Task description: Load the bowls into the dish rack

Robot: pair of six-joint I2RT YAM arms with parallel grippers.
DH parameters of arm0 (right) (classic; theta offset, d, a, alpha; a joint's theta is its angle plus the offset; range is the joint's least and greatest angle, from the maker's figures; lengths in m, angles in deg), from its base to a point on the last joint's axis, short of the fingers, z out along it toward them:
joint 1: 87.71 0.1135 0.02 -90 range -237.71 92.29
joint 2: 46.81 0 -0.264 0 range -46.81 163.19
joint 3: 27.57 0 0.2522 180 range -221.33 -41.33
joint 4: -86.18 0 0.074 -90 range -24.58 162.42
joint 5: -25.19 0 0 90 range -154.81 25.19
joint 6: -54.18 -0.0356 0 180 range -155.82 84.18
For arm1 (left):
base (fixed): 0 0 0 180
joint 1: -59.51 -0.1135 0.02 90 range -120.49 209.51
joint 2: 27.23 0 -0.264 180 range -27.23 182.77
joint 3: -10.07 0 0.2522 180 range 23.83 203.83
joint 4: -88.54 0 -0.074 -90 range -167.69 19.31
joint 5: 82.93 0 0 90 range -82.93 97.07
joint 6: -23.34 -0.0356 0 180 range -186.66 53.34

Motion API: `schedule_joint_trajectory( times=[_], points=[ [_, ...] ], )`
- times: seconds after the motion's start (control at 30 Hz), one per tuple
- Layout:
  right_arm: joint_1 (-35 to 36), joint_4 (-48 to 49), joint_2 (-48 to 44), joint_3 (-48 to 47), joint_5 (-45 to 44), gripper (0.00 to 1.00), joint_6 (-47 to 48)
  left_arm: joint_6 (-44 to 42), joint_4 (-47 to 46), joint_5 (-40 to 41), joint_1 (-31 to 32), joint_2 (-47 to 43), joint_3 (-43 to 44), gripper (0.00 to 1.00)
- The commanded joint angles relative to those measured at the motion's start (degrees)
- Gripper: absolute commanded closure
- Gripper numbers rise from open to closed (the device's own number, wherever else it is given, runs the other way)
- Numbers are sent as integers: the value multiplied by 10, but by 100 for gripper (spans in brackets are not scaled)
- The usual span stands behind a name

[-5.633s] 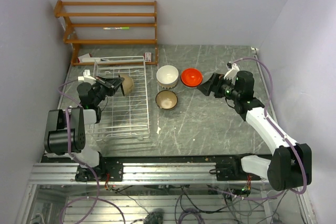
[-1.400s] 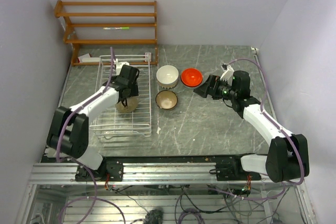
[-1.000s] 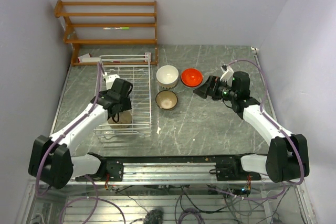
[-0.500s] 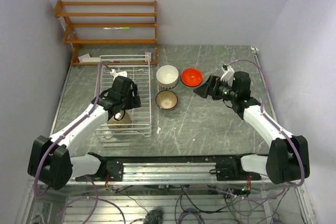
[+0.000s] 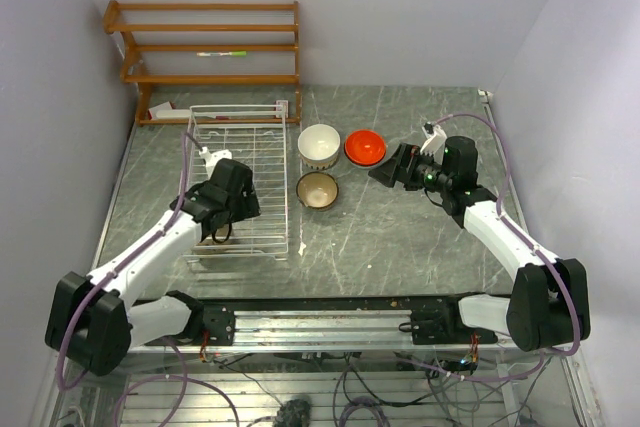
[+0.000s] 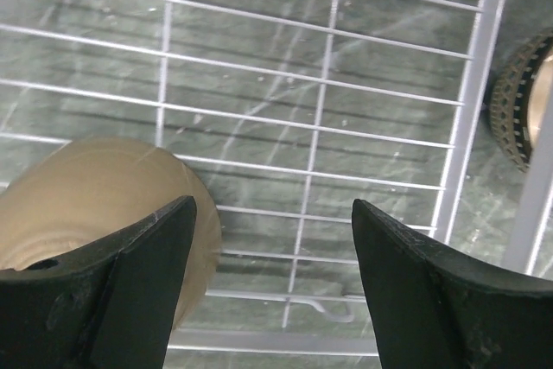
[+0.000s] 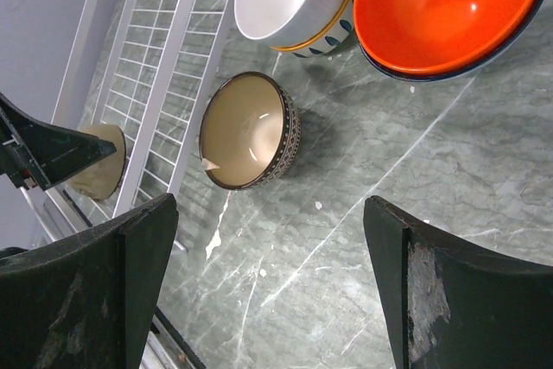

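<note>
**Desk** [image 5: 400, 247]: grey-green marbled top on which all items below are carried.

**Dish rack** [image 5: 262, 147]: white wire grid with low sides. It is laid on the left half of the desk, its long side running from the far edge toward the near edge.

**Tan bowl** [image 6: 86, 205]: kept inside the dish rack at its near end, toward the near left corner of the desk. Its rounded outer wall is turned to the left wrist camera. It is hidden beneath the arm in the top view.

**Left gripper** [image 6: 270, 283]: held over the near end of the dish rack, jaws spread wide, nothing between them. The tan bowl is partly covered by one finger and lies outside the gap; contact cannot be told.

**White bowl** [image 5: 319, 144]: blue-patterned outside, stood upright on the desk just beside the rack's right rail, toward the far edge.

**Orange bowl** [image 5: 365, 147]: upright, set just to the right of the white bowl. Whether the rims touch cannot be told.

**Dark patterned bowl** [image 5: 317, 190]: cream inside, upright, placed on the near side of the white bowl and close to the rack's right rail.

**Right gripper** [image 7: 268, 291]: held above the desk to the right of the orange bowl, jaws spread wide, nothing gripped.

**Wooden shelf** [image 5: 210, 47]: slatted, stood at the far left corner against the wall.
</note>
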Motion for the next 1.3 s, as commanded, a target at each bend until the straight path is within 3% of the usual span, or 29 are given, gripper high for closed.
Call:
schedule_joint_trajectory(
  times=[0.0, 0.3, 0.37, 0.47, 0.77, 0.9, 1.07, 1.27],
  points=[
    [2, 17, -8, 9, 6, 12, -4, 29, 51, 83, 4, -38, -21, 16],
    [2, 11, -13, 9, 4, 12, -1, 38, 63, 128, 4, -78, -7, 16],
    [2, 9, -13, 6, 4, 12, 0, 26, 46, 114, 4, -98, 2, 15],
    [2, 2, -13, 4, -5, 12, 0, -11, 16, 83, 4, -126, 23, 1],
    [2, -33, -3, -5, -75, 11, -21, -95, -110, -52, 29, -109, 75, 2],
    [1, -57, -10, -13, -129, 10, -35, -134, -154, -41, 105, -55, 107, 5],
    [-13, -68, -17, -10, -150, 10, -50, -212, -164, -29, 194, 76, 189, 7],
    [-68, -60, -25, 11, -101, 11, -64, -273, -178, -69, 220, 202, 250, 9]
  ],
)
